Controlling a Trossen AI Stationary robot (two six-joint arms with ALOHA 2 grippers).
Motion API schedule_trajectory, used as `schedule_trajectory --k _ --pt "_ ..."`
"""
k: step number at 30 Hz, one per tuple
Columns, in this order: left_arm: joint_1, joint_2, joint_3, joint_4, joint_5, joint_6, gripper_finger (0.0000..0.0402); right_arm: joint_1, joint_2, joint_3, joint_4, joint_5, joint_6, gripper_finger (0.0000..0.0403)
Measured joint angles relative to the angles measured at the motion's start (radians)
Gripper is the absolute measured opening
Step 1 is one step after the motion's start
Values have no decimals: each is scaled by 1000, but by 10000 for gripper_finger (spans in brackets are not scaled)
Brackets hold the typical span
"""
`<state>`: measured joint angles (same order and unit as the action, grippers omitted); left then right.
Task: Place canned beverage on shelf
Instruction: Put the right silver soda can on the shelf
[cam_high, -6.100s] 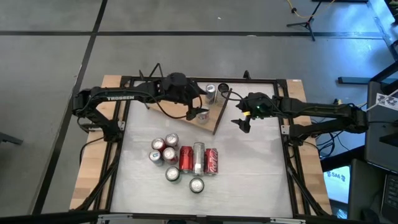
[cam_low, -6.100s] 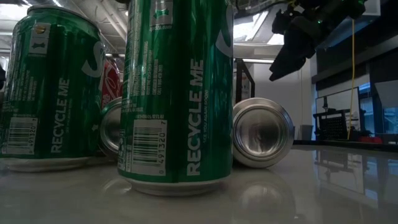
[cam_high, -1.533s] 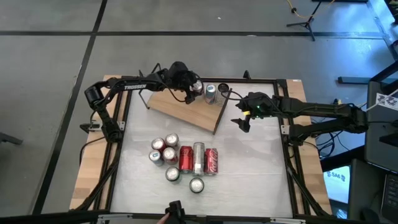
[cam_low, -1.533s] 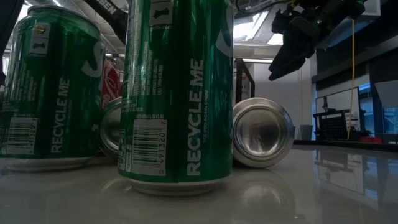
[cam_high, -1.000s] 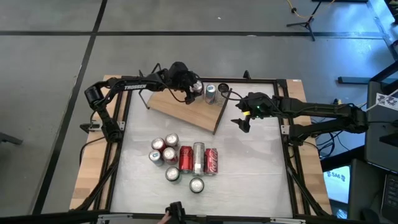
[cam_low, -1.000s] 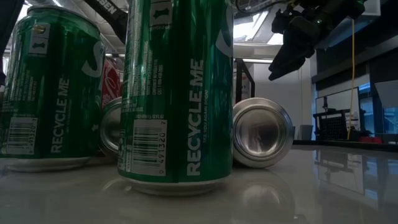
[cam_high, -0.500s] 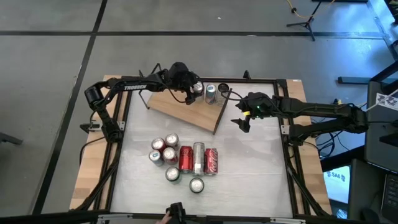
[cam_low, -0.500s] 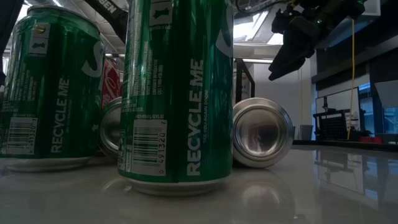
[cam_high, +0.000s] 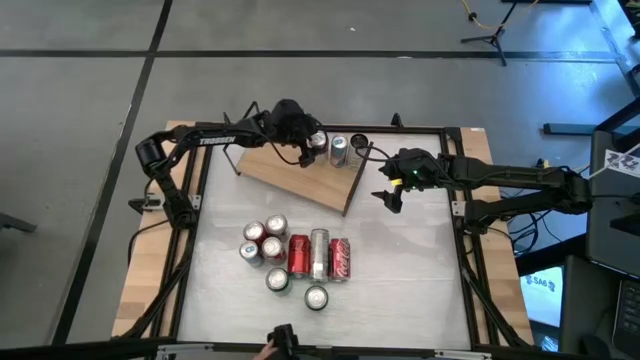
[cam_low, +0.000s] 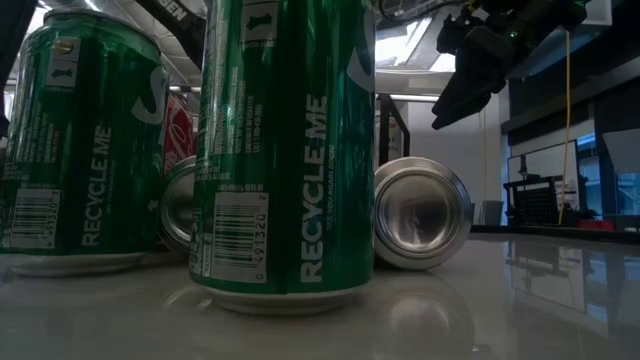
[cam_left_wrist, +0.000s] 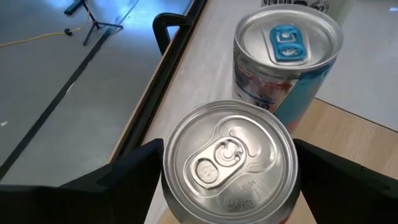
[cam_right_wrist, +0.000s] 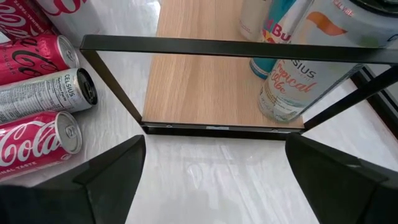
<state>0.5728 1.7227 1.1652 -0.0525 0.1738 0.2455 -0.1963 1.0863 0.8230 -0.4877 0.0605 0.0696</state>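
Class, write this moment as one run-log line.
left gripper: grips silver can at shelf | right gripper: open, hovering beside shelf

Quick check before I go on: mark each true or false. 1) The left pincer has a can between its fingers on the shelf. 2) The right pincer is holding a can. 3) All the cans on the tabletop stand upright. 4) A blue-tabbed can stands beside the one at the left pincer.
1) True. The left pincer has its fingers on either side of the silver can, which stands on the shelf.
2) False. The right pincer is open and empty, hanging over the table beside the shelf.
3) False. Three cans lie on their sides, among them a red cola can.
4) True. The blue-tabbed can stands upright close by it.
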Motion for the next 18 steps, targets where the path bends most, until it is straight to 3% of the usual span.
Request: schedule_trajectory --k 18 --pt "1 -73 0 -1 -14 0 334 0 0 0 0 0 0 381"
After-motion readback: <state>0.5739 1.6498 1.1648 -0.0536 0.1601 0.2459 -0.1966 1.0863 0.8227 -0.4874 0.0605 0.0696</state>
